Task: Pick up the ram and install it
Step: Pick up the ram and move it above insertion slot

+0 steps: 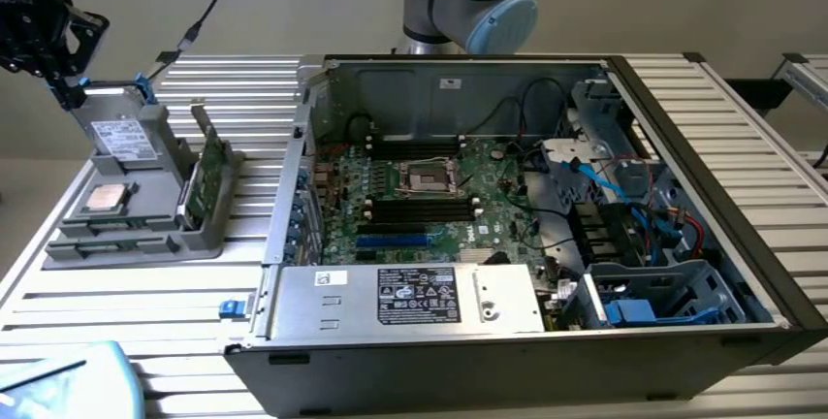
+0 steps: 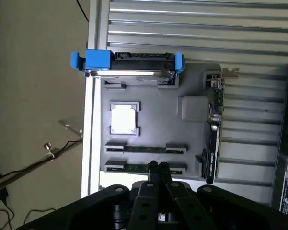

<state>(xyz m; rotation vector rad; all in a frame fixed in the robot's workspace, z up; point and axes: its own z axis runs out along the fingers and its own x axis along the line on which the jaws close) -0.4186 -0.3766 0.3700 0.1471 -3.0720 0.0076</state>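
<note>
2 thin green ram sticks [image 2: 144, 149] on edge in slots of grey moulded tray [image 2: 155, 122]; end effector [image 2: 157, 166] closed, empty, overhead.

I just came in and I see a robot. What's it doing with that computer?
A robot arm's gripper hovers above a grey tray beside the open computer case, jaws shut and empty. Two ram sticks stand in the tray, and the gripper is above one of them. None is picked up yet.

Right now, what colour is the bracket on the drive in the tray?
Blue; the bracket shows best in the wrist view.
</note>
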